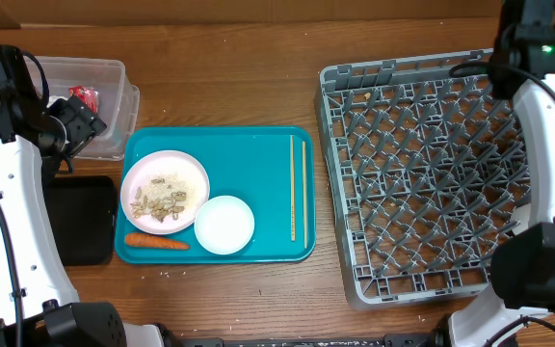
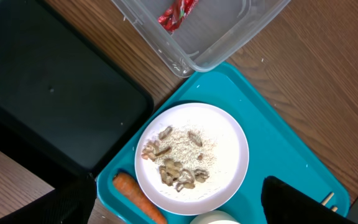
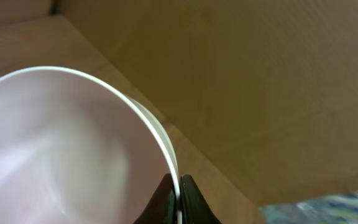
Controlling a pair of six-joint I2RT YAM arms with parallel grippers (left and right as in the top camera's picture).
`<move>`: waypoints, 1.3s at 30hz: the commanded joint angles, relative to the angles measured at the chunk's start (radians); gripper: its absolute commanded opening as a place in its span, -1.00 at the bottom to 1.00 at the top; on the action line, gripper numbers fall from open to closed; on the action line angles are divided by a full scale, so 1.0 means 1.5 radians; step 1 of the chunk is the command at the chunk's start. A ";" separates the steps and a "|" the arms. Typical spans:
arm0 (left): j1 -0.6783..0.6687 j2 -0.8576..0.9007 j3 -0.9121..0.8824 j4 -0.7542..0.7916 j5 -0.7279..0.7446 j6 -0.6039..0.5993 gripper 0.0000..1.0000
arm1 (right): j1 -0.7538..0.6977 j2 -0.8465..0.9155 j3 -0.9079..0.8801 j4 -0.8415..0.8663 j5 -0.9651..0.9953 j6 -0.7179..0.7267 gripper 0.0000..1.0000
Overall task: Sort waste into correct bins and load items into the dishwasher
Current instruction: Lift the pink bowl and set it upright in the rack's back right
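A white plate with food scraps sits on the teal tray, with a carrot, a white bowl and chopsticks. My left gripper is open and empty; in the overhead view it is at the tray's far left corner. My right gripper is shut on the rim of another white bowl, held at the far right beyond the grey dish rack. That bowl is hidden in the overhead view.
A clear plastic bin holding a red wrapper stands at the far left; it also shows in the left wrist view. A black bin lies left of the tray. Cardboard rises behind the table.
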 commanded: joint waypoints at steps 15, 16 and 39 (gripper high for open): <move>0.002 0.000 0.010 0.014 -0.011 -0.014 0.78 | -0.007 0.014 -0.284 0.137 0.155 0.009 -0.92; 0.002 0.000 0.010 0.013 -0.011 -0.014 0.79 | -0.010 0.014 -0.287 0.138 0.155 0.009 -0.92; 0.002 0.000 0.010 0.009 -0.006 -0.014 0.80 | -0.011 0.015 -0.287 0.221 0.110 -0.076 -0.92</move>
